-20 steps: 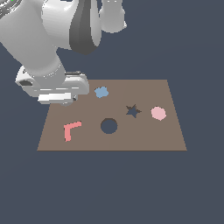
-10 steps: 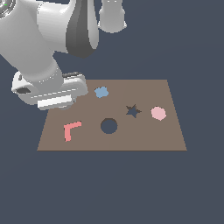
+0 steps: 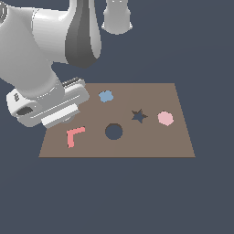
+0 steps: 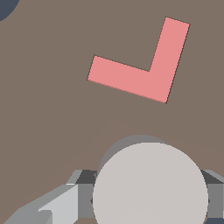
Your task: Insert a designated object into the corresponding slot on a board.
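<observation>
Carrying the disc (image 4: 150,183) between its fingers (image 4: 57,205), the gripper (image 3: 64,116) hangs above the board (image 3: 151,141) near the corner at the exterior view's left, just beside the pink L-shaped piece (image 3: 74,135); the fingers are clamped on the disc's two sides (its shadow falls on the board, so it probably rides clear of the surface). The round slot (image 3: 114,131) lies empty, past the L-shaped piece, toward the exterior view's right. The arm should travel level to centre the disc over the hole, keep it flat, then lower straight, releasing only once it is seated.
</observation>
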`<control>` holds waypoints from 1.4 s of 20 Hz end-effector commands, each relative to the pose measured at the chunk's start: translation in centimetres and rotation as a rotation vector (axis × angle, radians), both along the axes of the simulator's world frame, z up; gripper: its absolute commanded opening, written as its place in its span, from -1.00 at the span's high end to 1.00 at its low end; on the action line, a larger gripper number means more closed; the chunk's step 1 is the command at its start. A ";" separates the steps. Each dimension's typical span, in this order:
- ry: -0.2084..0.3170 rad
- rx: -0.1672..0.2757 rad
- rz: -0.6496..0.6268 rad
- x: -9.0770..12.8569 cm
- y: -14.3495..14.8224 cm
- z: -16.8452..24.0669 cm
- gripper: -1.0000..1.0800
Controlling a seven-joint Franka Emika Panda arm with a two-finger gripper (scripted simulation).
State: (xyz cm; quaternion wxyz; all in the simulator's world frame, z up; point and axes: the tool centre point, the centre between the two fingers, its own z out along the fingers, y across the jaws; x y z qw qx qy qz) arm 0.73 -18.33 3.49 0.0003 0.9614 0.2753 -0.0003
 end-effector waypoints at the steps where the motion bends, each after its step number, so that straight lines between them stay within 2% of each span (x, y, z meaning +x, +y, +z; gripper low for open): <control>1: -0.001 0.000 0.108 1.1 0.3 0.1 1.00; 16: -0.001 -0.001 0.799 6.9 4.8 0.3 1.00; 22: -0.001 -0.001 1.083 8.1 7.7 0.4 1.00; 28: -0.001 -0.002 1.370 8.5 10.9 0.5 1.00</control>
